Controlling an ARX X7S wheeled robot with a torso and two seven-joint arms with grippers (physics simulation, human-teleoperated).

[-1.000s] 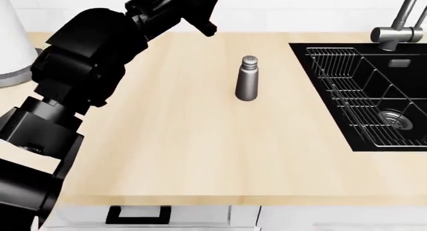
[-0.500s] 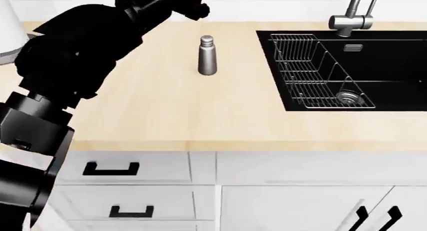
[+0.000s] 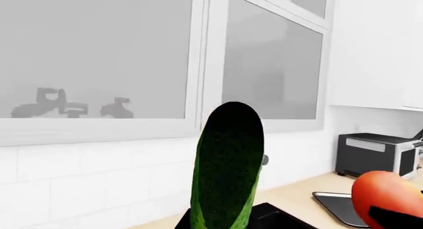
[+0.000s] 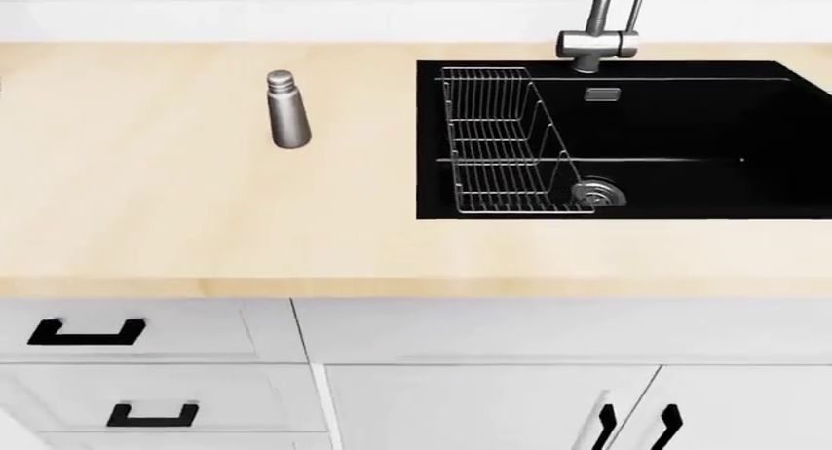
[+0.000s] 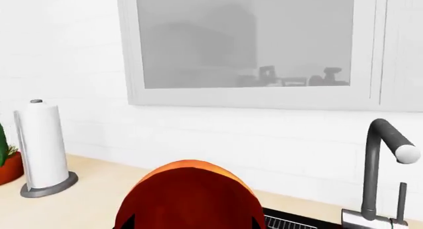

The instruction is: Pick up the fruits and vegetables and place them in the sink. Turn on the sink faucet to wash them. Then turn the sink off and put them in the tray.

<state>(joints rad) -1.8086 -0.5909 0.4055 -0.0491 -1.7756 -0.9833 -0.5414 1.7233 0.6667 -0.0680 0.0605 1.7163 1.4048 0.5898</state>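
A dark-green bumpy cucumber [image 3: 226,169] stands upright in my left gripper [image 3: 221,225], which is shut on its lower end; the fingers are below the frame. The round red-orange fruit [image 5: 188,197] fills the bottom of the right wrist view, with my right gripper [image 5: 191,225] shut on it and dark finger edges at both sides. That fruit [image 3: 385,194] also shows in the left wrist view. The black sink [image 4: 702,119] has a steel drain [image 4: 597,191] and the faucet [image 4: 601,31] behind it. A black tray [image 3: 336,206] lies on the counter. Neither arm is in the head view.
A wire rack [image 4: 501,143] stands in the sink's left side. A steel shaker [image 4: 287,109] stands on the wooden counter [image 4: 195,216]. A paper-towel roll [image 5: 41,147] and a toaster oven [image 3: 373,152] sit by the tiled wall. White drawers and doors are below.
The head view has shifted: the left arm has left it, the sink and shaker have slid leftwards, and more of the cabinet fronts shows.
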